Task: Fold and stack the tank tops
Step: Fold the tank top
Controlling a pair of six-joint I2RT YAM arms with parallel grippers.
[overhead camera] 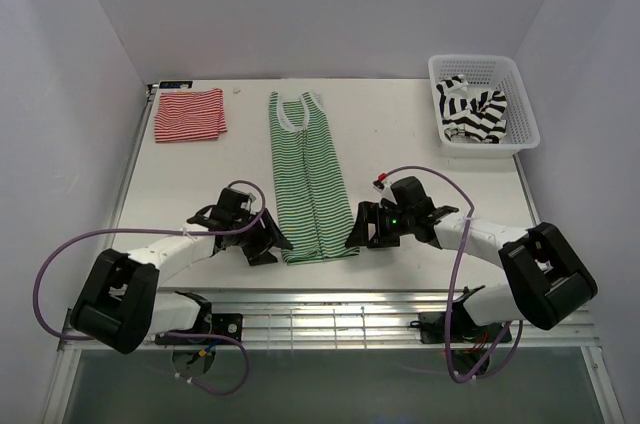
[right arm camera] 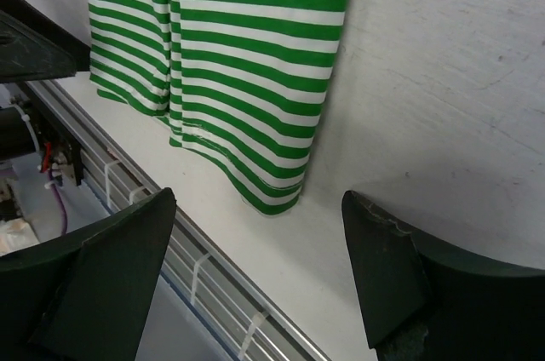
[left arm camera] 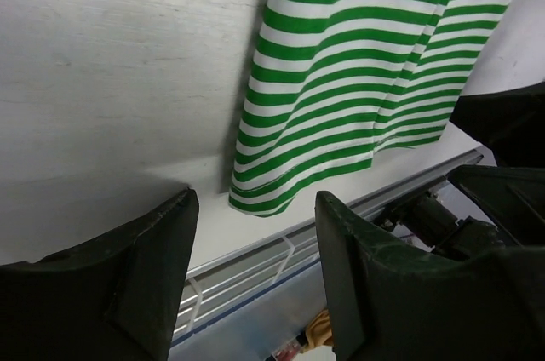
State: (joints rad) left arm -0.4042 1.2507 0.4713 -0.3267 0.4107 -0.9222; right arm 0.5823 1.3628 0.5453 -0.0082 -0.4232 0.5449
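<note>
Centred on worktop [overhead camera: 400,134], green-and-white tank top [overhead camera: 308,179] folded long and narrow, hem near front edge, open room either side. Low beside hem corners, left jaws and right jaws pointing inward, both parted, empty

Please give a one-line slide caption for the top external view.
Left gripper and right gripper, both open, flank the hem of the green-and-white tank top on the table.
</note>
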